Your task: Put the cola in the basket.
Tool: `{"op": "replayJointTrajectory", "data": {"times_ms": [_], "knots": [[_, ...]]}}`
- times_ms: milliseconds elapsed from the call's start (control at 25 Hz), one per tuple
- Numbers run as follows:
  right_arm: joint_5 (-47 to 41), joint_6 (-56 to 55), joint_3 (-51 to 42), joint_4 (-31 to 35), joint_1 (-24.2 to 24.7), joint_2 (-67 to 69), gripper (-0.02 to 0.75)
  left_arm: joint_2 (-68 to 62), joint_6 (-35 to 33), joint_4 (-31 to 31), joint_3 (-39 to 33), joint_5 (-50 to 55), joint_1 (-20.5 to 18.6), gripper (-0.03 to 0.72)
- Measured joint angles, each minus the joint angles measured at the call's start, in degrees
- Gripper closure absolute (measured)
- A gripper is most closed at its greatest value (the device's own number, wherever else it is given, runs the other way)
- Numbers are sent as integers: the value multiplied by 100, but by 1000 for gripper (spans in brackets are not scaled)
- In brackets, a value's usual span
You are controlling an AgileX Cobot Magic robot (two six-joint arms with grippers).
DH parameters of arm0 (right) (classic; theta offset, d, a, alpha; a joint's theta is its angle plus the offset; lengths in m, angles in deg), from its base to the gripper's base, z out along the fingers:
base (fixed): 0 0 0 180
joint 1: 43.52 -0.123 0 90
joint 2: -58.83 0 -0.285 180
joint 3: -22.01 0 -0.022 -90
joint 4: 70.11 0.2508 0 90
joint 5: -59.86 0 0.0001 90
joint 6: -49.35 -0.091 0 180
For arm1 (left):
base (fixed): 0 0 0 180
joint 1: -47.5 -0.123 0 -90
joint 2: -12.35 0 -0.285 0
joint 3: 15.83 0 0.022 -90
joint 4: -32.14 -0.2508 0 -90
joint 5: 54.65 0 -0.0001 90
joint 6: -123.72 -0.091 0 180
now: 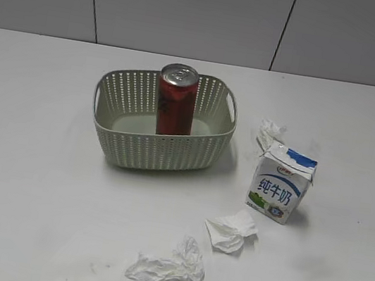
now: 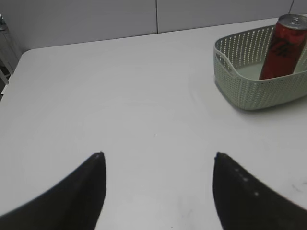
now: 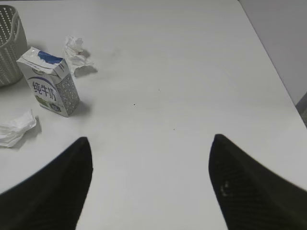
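Observation:
The red cola can stands upright inside the pale green basket at the table's middle; neither gripper shows in the exterior view. The left wrist view shows the cola in the basket at its far right. My left gripper is open and empty over bare table, well left of the basket. My right gripper is open and empty over bare table, right of the milk carton; only the basket's edge shows there.
A white-and-blue milk carton stands right of the basket, also in the right wrist view. Crumpled tissues lie behind it, in front of it and near the front edge. The table's right edge is close.

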Motion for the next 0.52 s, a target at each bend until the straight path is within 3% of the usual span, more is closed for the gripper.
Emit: {"op": "replayJointTrajectory", "data": {"times_ms": [520], "knots": [[0, -6, 0, 0, 0, 0, 167, 0, 0, 0, 0, 0, 0, 179]]}}
